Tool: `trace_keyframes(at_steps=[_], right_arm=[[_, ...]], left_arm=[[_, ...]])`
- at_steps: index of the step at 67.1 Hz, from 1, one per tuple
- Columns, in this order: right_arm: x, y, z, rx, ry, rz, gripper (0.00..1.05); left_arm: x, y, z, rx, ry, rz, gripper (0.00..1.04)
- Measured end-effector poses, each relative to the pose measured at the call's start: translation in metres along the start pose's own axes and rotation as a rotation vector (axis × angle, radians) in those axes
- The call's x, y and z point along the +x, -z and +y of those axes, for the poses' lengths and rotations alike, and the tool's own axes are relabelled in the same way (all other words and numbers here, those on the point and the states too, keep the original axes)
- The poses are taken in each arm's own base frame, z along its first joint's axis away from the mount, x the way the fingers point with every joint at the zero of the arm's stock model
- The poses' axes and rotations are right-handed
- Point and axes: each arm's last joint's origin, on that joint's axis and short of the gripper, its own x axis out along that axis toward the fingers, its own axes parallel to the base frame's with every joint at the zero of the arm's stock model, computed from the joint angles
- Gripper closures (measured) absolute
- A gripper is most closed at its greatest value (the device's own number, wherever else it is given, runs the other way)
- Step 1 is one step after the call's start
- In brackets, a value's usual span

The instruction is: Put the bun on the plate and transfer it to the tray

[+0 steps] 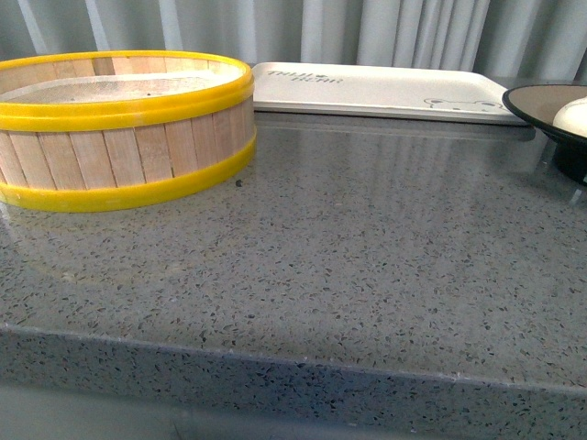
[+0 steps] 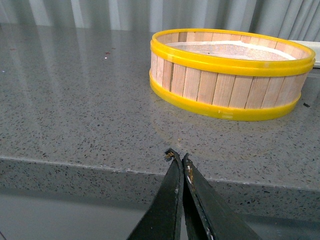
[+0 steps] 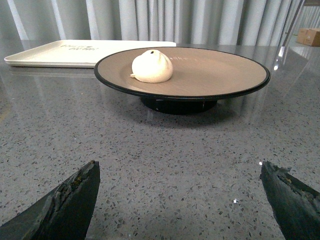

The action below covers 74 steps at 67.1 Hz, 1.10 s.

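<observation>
Right wrist view, from the bottom of the frame upward: the right arm's jaws stand wide apart, one dark tip in each lower corner, holding nothing, with speckled grey tabletop (image 3: 165,150) between them. Beyond, at mid-frame, the dark plate (image 3: 220,75) stands on its black foot on the tabletop. The white bun (image 3: 152,66) sits on its brownish face, left of the plate's centre, so the first half of the job looks done. Further back, in the upper left, the off-white tray (image 3: 45,55) lies flat with nothing on the part that shows. The plate stands in front of it, not on it, so the transfer remains. In the left wrist view, the left arm's jaws are pressed together at the bottom centre, empty, near the tabletop's front edge, with the yellow-rimmed wooden steamer basket (image 2: 230,85) beyond in the upper right. The front view shows neither arm, and the plate is cut off by its right edge. What is left, I judge, is gripping the plate by its rim and carrying it level to the tray so the bun does not roll.
</observation>
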Motion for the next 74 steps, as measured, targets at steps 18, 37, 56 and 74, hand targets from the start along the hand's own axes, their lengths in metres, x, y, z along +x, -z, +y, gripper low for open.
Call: trace_keyframes(at_steps=[18,37,56,74], right_arm=[[0.000,0.000,0.000,0.000,0.000,0.000,0.08],[0.000,0.000,0.000,-0.042,0.058,0.047,0.08],[0.030,-0.076,-0.037,-0.163,0.349,-0.021,0.08],[0.070,-0.104,-0.105,0.470,0.386,0.049,0.08]], left_arm=[[0.000,0.000,0.000,-0.001,0.000,0.000,0.71],[0.000,0.000,0.000,-0.001,0.000,0.000,0.24],[0.000,0.000,0.000,0.000,0.000,0.000,0.07],[0.000,0.000,0.000,0.000,0.000,0.000,0.07]])
